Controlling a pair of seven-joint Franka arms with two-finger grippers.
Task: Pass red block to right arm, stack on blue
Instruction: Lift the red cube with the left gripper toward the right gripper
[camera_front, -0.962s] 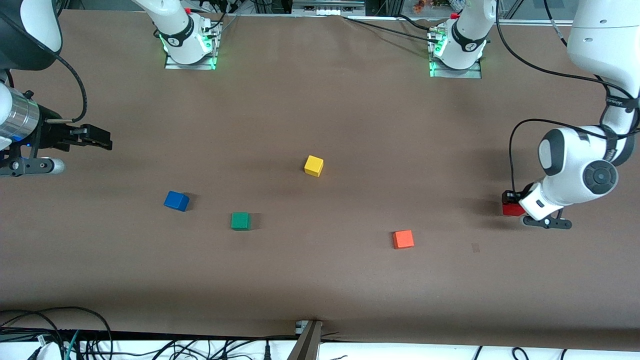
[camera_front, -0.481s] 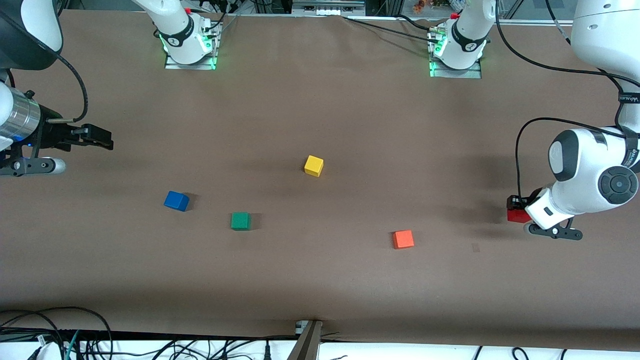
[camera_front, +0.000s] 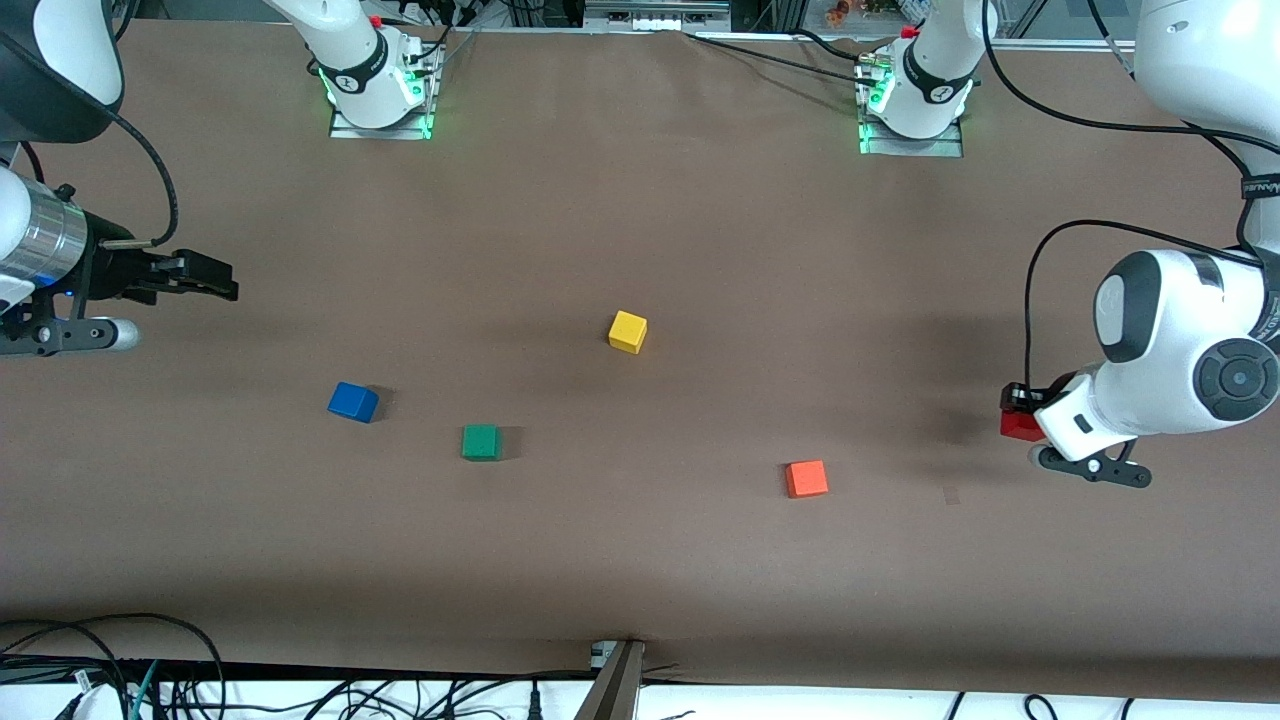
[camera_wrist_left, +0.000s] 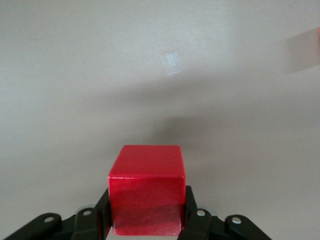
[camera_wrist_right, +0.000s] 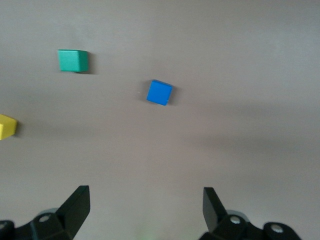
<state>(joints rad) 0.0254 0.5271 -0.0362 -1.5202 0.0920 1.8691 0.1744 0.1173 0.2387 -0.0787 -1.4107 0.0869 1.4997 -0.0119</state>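
My left gripper (camera_front: 1018, 415) is shut on the red block (camera_front: 1020, 427) and holds it well above the table at the left arm's end. In the left wrist view the red block (camera_wrist_left: 146, 182) sits between the black fingers (camera_wrist_left: 196, 220) of the left gripper (camera_wrist_left: 146, 212). The blue cube (camera_front: 352, 402) lies on the table toward the right arm's end and also shows in the right wrist view (camera_wrist_right: 159, 93). My right gripper (camera_front: 215, 280) hovers open and empty over the table's right-arm end, its jaws wide apart in the right wrist view (camera_wrist_right: 145, 200).
A green cube (camera_front: 480, 441) lies beside the blue one. A yellow cube (camera_front: 627, 331) sits mid-table. An orange cube (camera_front: 806, 478) lies between the green cube and the red block. Cables run along the table's near edge.
The left arm has lifted and shifted the red block a little toward the table's middle. The right gripper has edged a little toward the table's middle. The cubes on the table have not moved.
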